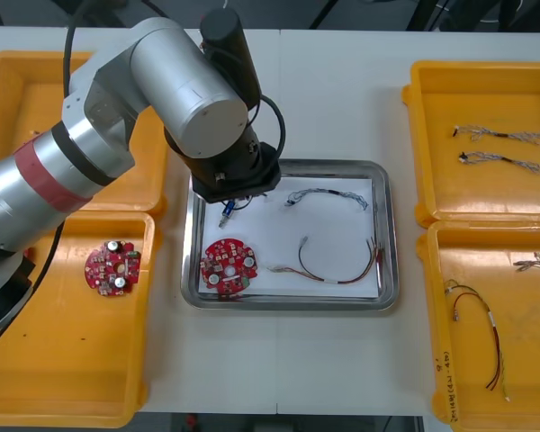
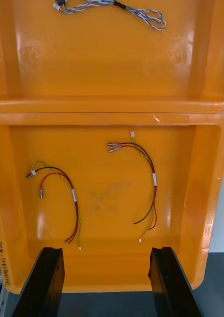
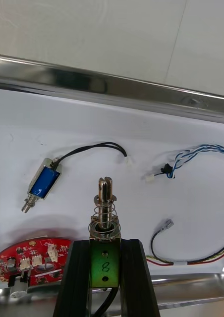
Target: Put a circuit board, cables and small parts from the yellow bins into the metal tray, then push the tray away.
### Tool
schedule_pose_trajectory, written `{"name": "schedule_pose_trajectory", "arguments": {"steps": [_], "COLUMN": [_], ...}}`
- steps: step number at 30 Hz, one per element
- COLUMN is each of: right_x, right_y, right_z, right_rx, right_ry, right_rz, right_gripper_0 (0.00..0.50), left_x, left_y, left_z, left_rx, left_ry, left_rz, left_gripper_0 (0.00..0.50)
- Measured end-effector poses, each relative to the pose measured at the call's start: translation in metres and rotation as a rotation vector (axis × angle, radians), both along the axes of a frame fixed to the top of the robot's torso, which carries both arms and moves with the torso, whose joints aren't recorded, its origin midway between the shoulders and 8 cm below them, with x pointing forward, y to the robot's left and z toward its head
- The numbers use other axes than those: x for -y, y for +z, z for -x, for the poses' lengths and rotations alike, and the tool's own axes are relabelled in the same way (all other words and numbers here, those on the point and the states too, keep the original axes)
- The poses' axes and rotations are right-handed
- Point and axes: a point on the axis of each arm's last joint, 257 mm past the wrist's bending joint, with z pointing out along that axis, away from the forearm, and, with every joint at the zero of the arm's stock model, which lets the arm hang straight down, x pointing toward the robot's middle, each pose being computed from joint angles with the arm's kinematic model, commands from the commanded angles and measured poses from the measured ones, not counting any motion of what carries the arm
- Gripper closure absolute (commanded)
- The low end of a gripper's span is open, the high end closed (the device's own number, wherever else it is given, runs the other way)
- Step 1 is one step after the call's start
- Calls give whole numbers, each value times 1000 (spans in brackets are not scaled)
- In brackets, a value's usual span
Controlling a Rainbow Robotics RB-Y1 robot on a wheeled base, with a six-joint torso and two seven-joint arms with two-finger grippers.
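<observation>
In the front view the left arm [image 1: 175,85] reaches across the tabletop [image 1: 324,360] over the metal tray [image 1: 389,234]. The tray's white floor already carries a round red circuit board [image 1: 228,265], a twisted blue-and-white cable [image 1: 328,195] and a red-and-yellow cable [image 1: 337,268]. A second board [image 1: 112,267] lies in the near left yellow bin [image 1: 36,378]. In the right wrist view the right gripper [image 2: 107,280] hangs over the near right bin [image 2: 112,223], jaws wide and empty, above two spare cables [image 2: 74,195]. In the left wrist view the left gripper [image 3: 106,247] has its jaws clamped on a spring-loaded small metal part [image 3: 106,198]. It is held over the tray floor, near the board and a blue-bodied part [image 3: 42,181] lying there. This looks like the small-parts step. The next move calls for lowering, opening the jaws and lifting clear without snagging that part's black lead. The push still waits.
</observation>
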Motion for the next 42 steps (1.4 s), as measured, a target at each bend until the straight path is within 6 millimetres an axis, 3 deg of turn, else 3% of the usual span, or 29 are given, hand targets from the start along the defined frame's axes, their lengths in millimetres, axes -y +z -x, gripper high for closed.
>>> {"name": "schedule_pose_trajectory", "arguments": {"steps": [6, 15, 40, 41, 42], "right_x": [5, 3, -1, -1, -1], "right_y": [-13, -21, -17, -17, -17], "right_z": [10, 6, -4, -4, -4], "right_rx": [-21, 0, 43, 43, 43], "right_ry": [-27, -52, -46, -46, -46], "right_rz": [-17, -51, -68, -68, -68], "right_gripper_0": [0, 0, 0, 0, 0], "left_x": [1, -1, 4, 3, 3], "left_y": [-13, -32, -56, -57, -57], "left_z": [2, -6, -8, -8, -8], "left_rx": [-7, -21, -5, -6, -6], "left_ry": [-10, 14, -5, -3, -2], "left_rz": [-21, -28, -63, -64, -64], "left_gripper_0": [499, 499, 495, 493, 456]}}
